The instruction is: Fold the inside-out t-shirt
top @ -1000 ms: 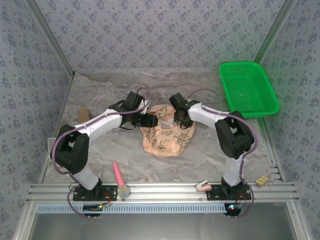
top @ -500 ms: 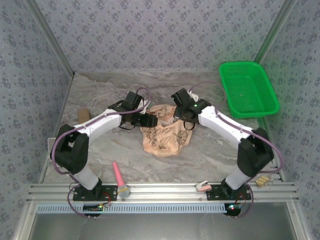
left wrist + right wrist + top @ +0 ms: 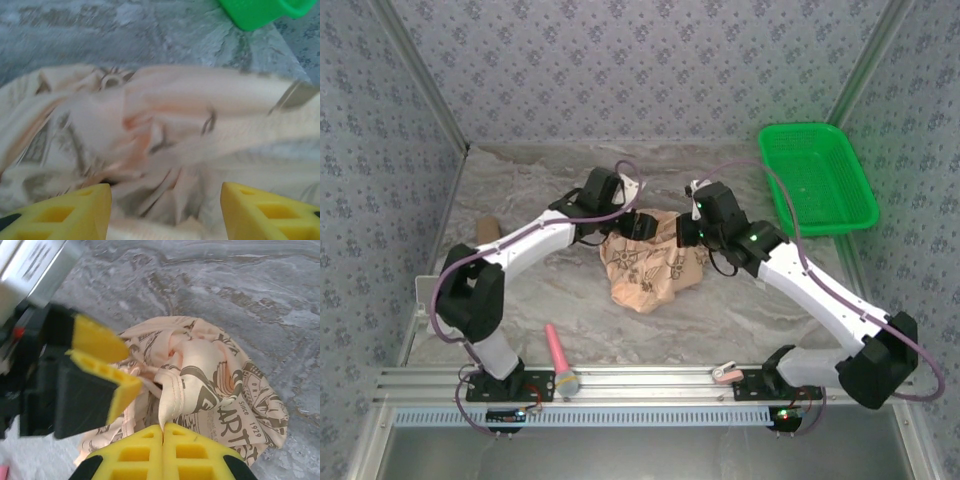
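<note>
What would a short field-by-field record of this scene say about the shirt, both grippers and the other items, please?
t-shirt: crumpled heap mid-table, print showing
left gripper: jaws apart, bunched cloth between them
right gripper: shut on a raised fold of the t-shirt
green basket: far right corner, apart from the t-shirt
pink tool: near edge, left of centre

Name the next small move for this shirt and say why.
Probably close the left gripper: its open jaws straddle bunched cloth of the t-shirt, while the right gripper is shut on a fold. Then both could spread it.
</note>
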Motion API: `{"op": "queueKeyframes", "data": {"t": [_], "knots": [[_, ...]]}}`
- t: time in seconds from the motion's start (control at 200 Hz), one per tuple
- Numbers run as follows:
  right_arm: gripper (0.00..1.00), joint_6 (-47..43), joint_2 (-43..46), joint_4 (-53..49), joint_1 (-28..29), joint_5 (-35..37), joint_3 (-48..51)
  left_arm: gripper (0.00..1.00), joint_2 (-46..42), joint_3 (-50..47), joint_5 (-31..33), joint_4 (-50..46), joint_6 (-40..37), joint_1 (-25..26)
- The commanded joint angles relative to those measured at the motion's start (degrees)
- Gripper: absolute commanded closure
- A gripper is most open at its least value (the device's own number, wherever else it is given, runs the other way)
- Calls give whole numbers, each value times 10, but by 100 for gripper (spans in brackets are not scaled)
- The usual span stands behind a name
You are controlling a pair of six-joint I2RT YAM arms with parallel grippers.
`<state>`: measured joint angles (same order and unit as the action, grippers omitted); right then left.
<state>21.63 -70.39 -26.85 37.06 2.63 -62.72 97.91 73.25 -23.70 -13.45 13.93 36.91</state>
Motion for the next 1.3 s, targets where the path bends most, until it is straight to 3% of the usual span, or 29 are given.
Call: {"op": "queueKeyframes", "data": {"t": [0.0,0.26,0.39,0.485,0.625,0.765,0.91,1.294], "knots": [[100,-69,21,37,-14,-66,32,40,32,12,6,37,-20,21],[100,-40,27,50,-40,-91,49,39,51,-43,50,161,-18,47],[100,-39,34,51,-41,-112,43,36,62,-15,203,116,9,43],[100,-40,44,64,-37,-121,47,35,93,4,254,134,16,38],[100,-25,57,63,-29,-69,49,38,97,-1,306,170,12,30],[100,4,60,33,-40,-1,51,40,58,-14,336,134,15,13],[100,35,69,38,-56,48,65,41,11,-43,343,82,30,-21],[100,17,65,42,-88,58,31,41,-39,-86,243,-26,29,-84]]}}
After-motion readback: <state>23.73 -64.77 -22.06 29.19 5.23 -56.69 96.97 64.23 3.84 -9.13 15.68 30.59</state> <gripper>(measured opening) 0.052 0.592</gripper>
